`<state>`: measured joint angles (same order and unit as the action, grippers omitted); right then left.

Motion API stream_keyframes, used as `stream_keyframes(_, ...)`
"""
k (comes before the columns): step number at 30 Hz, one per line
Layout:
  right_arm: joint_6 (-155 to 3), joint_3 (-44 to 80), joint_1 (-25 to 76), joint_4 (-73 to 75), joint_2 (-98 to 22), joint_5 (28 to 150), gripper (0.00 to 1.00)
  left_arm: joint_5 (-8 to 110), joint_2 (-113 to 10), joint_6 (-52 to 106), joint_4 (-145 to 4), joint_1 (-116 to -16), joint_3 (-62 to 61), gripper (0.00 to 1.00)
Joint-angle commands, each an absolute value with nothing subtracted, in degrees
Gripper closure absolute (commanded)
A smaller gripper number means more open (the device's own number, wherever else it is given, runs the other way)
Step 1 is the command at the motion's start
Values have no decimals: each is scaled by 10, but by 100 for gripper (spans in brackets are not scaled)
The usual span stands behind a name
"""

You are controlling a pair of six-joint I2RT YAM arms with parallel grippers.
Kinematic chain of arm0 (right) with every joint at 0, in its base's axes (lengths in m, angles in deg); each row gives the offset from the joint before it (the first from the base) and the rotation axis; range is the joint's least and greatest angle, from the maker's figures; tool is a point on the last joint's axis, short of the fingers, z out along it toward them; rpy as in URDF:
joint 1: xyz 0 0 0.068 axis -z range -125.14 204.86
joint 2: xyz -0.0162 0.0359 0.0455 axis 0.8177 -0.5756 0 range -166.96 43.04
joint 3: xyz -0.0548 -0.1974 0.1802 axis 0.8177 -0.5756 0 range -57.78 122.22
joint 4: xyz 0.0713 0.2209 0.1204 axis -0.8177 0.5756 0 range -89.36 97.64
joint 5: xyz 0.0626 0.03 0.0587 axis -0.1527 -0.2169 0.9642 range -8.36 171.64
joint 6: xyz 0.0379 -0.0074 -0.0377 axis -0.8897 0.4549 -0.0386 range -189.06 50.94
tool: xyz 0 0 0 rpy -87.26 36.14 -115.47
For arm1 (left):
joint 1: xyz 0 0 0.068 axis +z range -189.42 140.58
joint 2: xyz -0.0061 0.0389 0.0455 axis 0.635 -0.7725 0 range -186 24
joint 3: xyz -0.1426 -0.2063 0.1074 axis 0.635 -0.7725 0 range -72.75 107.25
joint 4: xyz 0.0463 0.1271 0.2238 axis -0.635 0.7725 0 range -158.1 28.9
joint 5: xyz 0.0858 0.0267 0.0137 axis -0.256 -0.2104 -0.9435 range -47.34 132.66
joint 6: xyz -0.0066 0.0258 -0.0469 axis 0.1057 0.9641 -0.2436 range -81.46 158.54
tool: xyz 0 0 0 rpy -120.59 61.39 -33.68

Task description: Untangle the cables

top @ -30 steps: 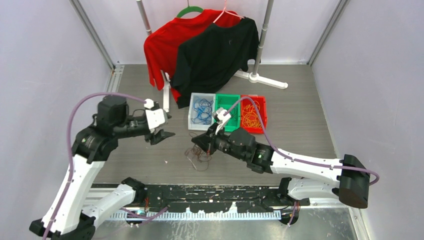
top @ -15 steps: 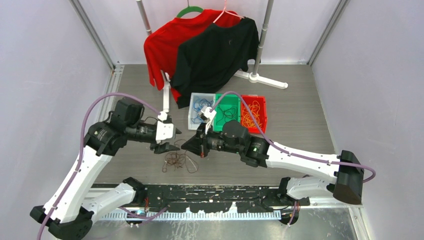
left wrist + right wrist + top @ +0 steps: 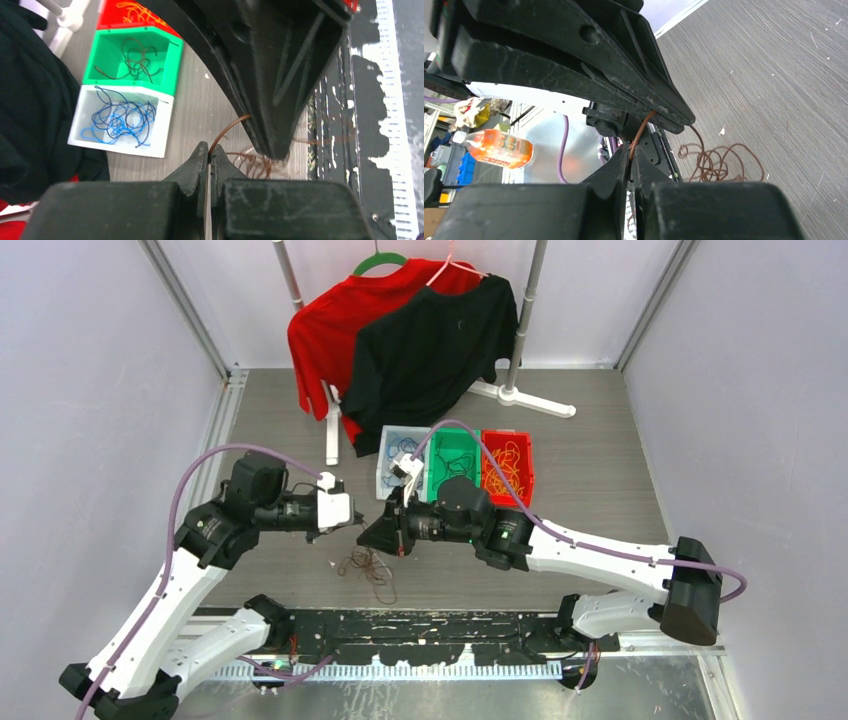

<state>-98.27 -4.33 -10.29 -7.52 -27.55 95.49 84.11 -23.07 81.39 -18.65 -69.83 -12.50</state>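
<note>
Two black grippers are meeting tip to tip on the near side of the green plastic bin (image 3: 452, 455), above the grey wood-grain surface (image 3: 600, 440). The left gripper (image 3: 355, 523) is pressing its fingers (image 3: 194, 167) together on a thin dark brown cable (image 3: 226, 131). The right gripper (image 3: 368, 537) is opening its own fingers around the same cable. A short length of it is arching from one pair of tips to the other. The rest of that cable is hanging as a loose brown tangle (image 3: 368, 565) in the air, nearer than the green bin and just below the two grippers. Dark strands (image 3: 132, 60) are lying inside the green bin. To its left a white plastic bin (image 3: 384, 480) is holding blue cables (image 3: 120, 122). To its right a red plastic bin (image 3: 527, 468) is holding yellow-orange cables (image 3: 505, 458).
</note>
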Motion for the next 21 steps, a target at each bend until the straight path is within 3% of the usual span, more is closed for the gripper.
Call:
stream_keyframes(1, -1028, -20, -104, -139, -272, 984, 77, 839, -222, 722, -285, -700, -109, 100)
stream_keyframes(5, -1044, -30, -95, -166, -243, 1007, 57, 849, -219, 698, -285, -700, -99, 100)
stream_keyframes(15, -1050, -42, 22, -139, -124, 1054, 43, 862, -215, 679, -338, -700, -51, 100)
stream_keyframes(21, -924, -27, 40, -30, -100, 954, 33, 877, -227, 673, -353, -700, -15, 100)
